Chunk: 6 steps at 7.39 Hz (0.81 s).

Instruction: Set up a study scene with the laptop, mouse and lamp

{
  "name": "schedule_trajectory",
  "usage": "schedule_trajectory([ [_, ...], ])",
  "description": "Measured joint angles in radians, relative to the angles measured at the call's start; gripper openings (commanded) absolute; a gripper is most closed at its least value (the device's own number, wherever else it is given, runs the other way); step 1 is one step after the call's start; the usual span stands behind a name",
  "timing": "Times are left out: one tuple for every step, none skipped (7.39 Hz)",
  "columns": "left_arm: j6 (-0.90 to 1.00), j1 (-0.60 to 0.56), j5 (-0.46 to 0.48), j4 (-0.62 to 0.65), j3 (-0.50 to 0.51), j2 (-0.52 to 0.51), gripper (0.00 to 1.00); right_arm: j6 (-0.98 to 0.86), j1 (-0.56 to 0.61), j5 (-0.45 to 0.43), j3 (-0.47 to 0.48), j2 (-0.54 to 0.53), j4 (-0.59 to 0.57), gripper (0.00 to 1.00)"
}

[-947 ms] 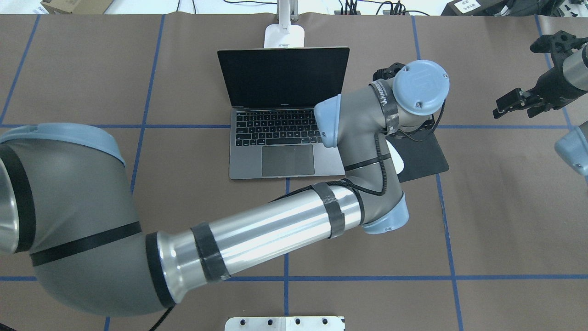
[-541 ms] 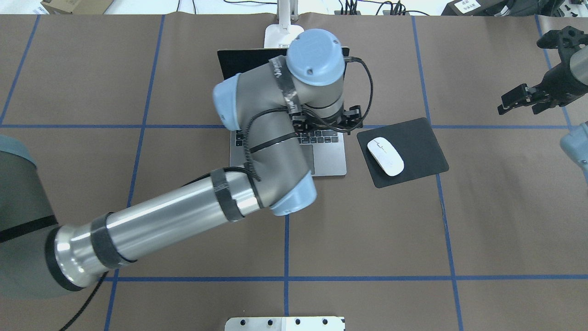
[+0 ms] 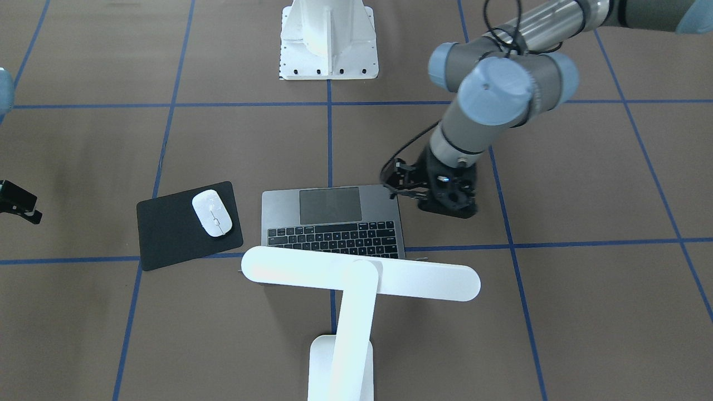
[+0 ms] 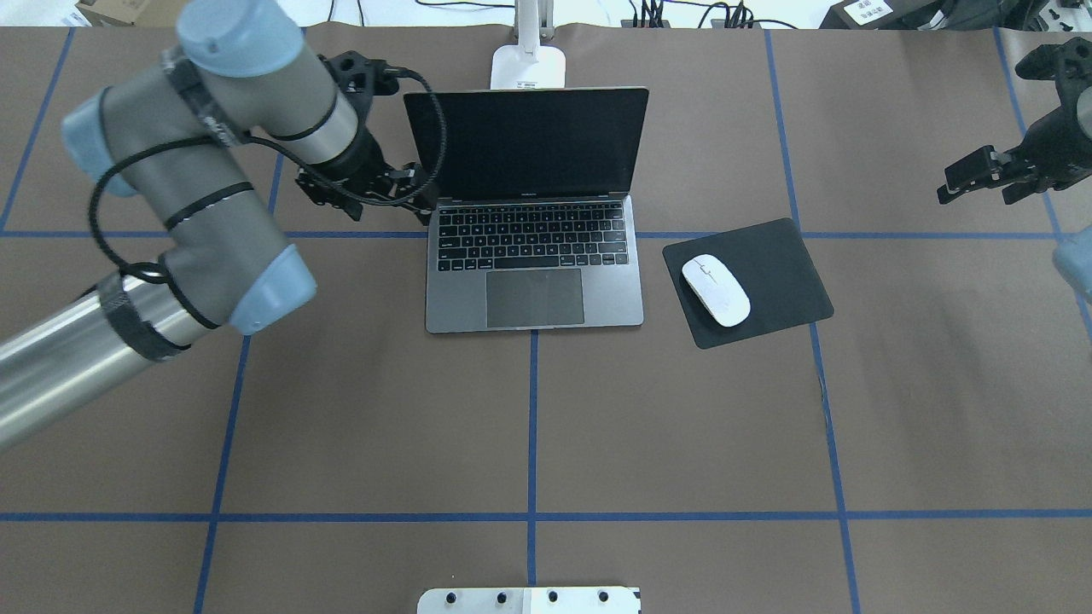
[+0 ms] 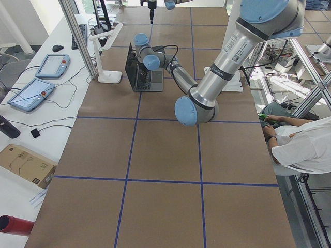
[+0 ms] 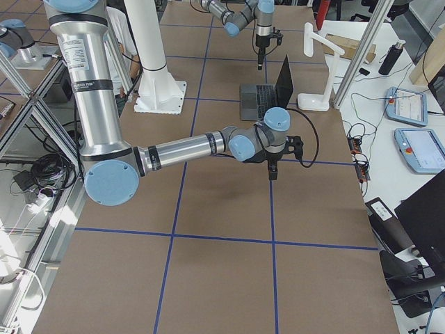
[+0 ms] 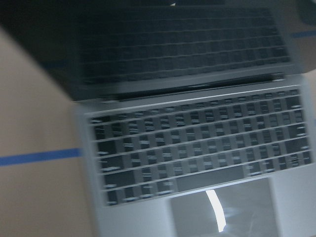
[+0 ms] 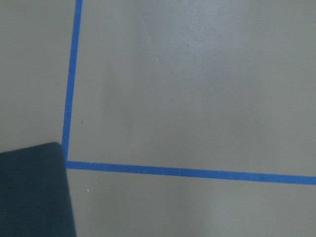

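As seen from overhead, laptop open near the table's far edge, long axis across the table, screen on the far side, keyboard and trackpad facing the robot. Just right of it, black mouse pad lying askew, with mouse on its left part, long axis slanted against the laptop's edge. Behind the screen, lamp base. Wide bare table on the near side and at both ends. Raised just beside the laptop's left edge, left gripper, fingers spread, holding nothing. Well apart at the right edge, right gripper, likewise spread and empty.

From the front camera, lamp's long bar head crosswise over the laptop's screen, parallel to its long axis; white pedestal on the robot's side, apart from everything.

From the end cameras, screen standing near upright; person seated beside the table.

From the left wrist, blurred keyboard and trackpad. From the right wrist, one mouse pad corner and blue tape lines on bare table.
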Motion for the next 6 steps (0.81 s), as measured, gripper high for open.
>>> schedule_trajectory([
  [0.112, -0.059, -0.029, 0.001, -0.078, 0.127, 0.99, 0.000, 0.003, 0.003, 0.002, -0.006, 0.000, 0.99],
  [0.228, -0.132, -0.057, 0.001, -0.142, 0.255, 0.99, 0.000, 0.004, 0.002, 0.015, -0.022, 0.003, 0.99],
  [0.323, -0.205, -0.074, 0.002, -0.184, 0.358, 0.99, -0.003, 0.011, 0.004, 0.039, -0.048, 0.006, 0.99],
  [0.404, -0.265, -0.083, 0.028, -0.202, 0.410, 0.99, -0.013, 0.027, 0.010, 0.057, -0.076, 0.008, 0.99],
  [0.509, -0.325, -0.086, 0.103, -0.209, 0.435, 0.99, -0.031, 0.045, 0.015, 0.074, -0.111, 0.009, 0.99],
  [0.631, -0.389, -0.087, 0.200, -0.208, 0.443, 0.99, -0.047, 0.063, 0.025, 0.092, -0.153, 0.009, 0.99],
])
